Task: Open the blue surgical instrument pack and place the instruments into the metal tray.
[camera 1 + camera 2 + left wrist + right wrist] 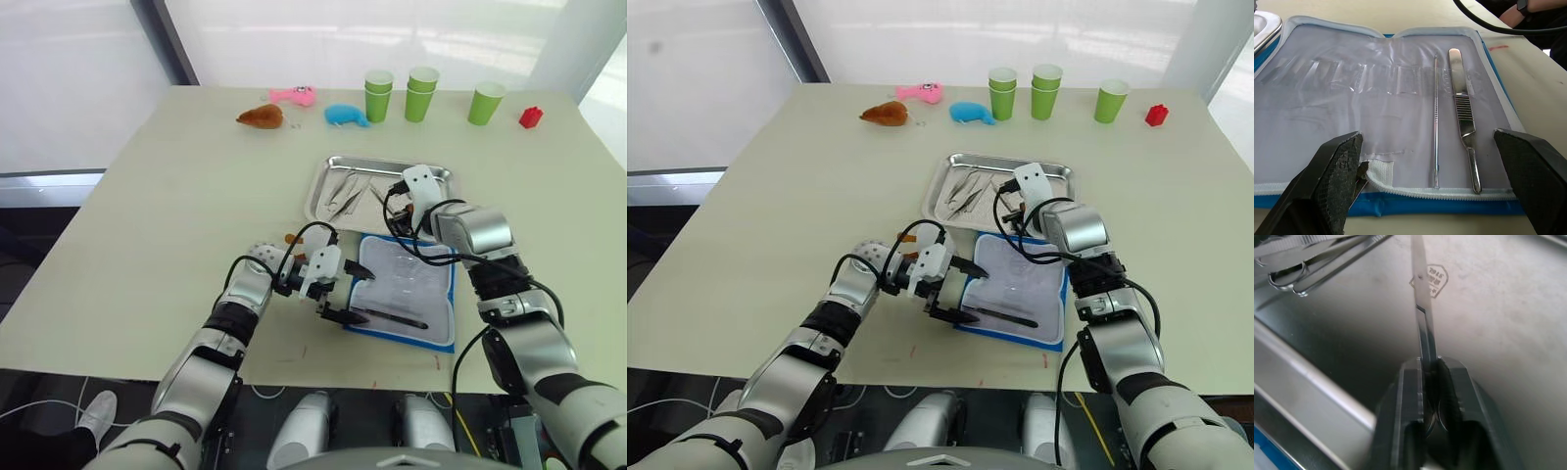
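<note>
Blue surgical instrument pack lies open, two instruments inside

The pale rectangular table is seen from above by both head views, facing forward and down; nearly the same scene is shared. The open blue fabric pack with pale lining is viewed very closely from the left wrist. The shiny steel tray is viewed closely from the right wrist.

Instrument tip cut off by right wrist view's edge. Metal tray contents include ringed instruments. Right gripper hides instrument's lower end.
</note>
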You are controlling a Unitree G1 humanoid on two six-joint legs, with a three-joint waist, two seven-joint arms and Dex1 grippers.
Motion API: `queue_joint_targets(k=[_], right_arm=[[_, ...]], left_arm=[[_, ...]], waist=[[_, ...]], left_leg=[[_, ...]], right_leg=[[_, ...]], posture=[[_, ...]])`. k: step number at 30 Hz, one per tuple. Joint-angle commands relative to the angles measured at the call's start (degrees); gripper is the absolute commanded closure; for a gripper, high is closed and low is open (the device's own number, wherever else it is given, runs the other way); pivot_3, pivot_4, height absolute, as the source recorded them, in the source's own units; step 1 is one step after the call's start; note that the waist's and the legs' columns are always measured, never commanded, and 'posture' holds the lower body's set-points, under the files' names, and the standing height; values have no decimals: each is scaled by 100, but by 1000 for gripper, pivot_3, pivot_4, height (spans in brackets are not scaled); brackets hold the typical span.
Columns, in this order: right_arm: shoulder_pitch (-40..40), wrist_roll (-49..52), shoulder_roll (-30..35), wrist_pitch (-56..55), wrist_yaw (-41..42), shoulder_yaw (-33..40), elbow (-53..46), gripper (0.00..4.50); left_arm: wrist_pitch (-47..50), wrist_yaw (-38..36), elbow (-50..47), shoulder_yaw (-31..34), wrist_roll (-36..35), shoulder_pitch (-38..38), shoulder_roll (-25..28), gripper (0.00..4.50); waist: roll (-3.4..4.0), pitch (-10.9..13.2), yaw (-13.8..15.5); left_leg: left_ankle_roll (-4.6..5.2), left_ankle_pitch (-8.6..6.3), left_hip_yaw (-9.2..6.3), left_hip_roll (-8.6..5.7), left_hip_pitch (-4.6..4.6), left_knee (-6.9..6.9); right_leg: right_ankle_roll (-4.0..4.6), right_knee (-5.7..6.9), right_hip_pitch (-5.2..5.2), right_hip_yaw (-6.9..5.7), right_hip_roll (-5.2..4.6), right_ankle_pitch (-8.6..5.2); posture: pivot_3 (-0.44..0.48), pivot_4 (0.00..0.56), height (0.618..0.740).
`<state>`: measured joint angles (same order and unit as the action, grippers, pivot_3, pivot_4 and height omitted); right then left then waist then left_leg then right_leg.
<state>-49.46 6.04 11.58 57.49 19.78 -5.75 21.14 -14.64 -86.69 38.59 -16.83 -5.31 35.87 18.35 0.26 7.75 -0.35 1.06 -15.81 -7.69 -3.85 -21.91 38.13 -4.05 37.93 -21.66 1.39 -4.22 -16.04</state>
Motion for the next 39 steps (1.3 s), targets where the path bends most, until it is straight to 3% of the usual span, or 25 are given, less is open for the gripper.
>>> queue_joint_targets(k=[1,4,5,13,25,33,39], right_arm=[[-69,71,86,-32,89,79,-338,1868],[-67,103,189,-167,166,130,-508,384],[-61,124,235,-182,200,146,-577,101],[860,636,803,-1137,958,543,-1881,101],[3262,1832,2019,-2732,3134,1092,-3770,101],[4100,2274,2646,-3464,4138,1331,-4027,101],[4660,2573,3214,-4103,5067,1914,-3886,101]], left_arm=[[260,-131,345,-573,463,-365,-69,0],[253,-136,358,-569,472,-367,-71,0],[253,-138,360,-568,475,-369,-71,0],[246,-130,374,-558,487,-363,-73,0],[146,-168,448,-476,406,-430,58,0],[131,-242,295,-442,322,-480,178,0],[193,-260,47,-424,248,-610,312,0]], waist=[[0,0,-21],[1,1,-56],[2,1,-64],[2,1,-50],[1,3,-59],[-7,7,-75],[-12,10,-82]], left_leg=[[0,0,0,0,0,0],[6,-3,0,0,-1,0],[9,-5,1,1,-1,0],[13,-8,0,2,-2,-2],[18,-10,8,7,7,-1],[18,-10,10,13,11,-2],[17,-11,13,15,8,-6]], right_leg=[[0,0,0,0,0,0],[0,1,-1,2,0,0],[0,1,-2,3,1,0],[0,-5,-1,3,3,0],[-2,-5,9,9,8,-1],[-2,-4,11,10,13,-1],[-1,-10,10,17,14,-1]], posture=[[0,150,740],[0,150,740],[0,150,740],[0,150,740],[0,150,740],[0,150,740],[0,150,740]])
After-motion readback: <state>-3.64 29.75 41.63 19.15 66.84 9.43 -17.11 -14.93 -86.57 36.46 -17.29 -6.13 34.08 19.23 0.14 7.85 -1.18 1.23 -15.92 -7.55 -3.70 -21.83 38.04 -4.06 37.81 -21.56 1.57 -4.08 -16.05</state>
